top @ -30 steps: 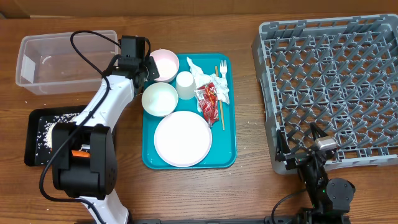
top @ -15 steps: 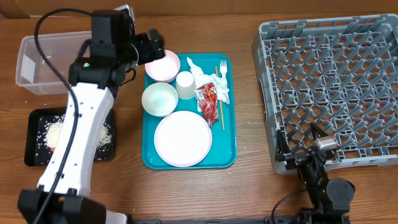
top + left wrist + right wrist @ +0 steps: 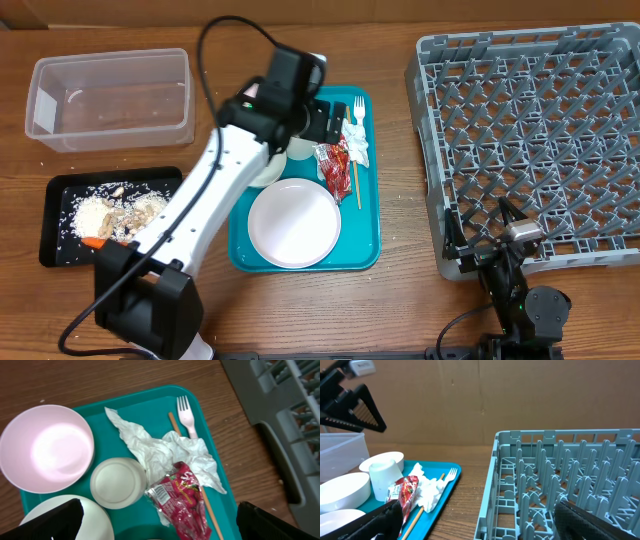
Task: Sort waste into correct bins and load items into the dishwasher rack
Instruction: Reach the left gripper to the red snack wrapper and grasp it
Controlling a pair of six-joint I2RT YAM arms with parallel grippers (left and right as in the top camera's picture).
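My left gripper (image 3: 331, 121) hangs open over the teal tray's far end, nothing between its fingers (image 3: 50, 522). Below it lie a red-and-white wrapper (image 3: 182, 502), a crumpled white napkin (image 3: 165, 452), a white fork (image 3: 187, 410) and a thin wooden stick (image 3: 197, 482). A small white cup (image 3: 118, 482) and a pale pink bowl (image 3: 47, 447) stand to their left. The round plate (image 3: 293, 222) sits on the tray's near half. My right gripper (image 3: 480, 527) rests open at the grey rack's (image 3: 535, 140) front edge, holding nothing.
A clear tub (image 3: 110, 95) stands at the far left. In front of it, a black tray (image 3: 58, 250) holds beige food scraps (image 3: 120, 215) and an orange carrot piece (image 3: 92, 241). The left arm crosses over a second bowl (image 3: 262, 172) on the teal tray (image 3: 365, 250).
The left arm has swung right, from beside the clear tub to above the wrapper and napkin, and its jaws have opened. The black tray is uncovered. The right arm is still.
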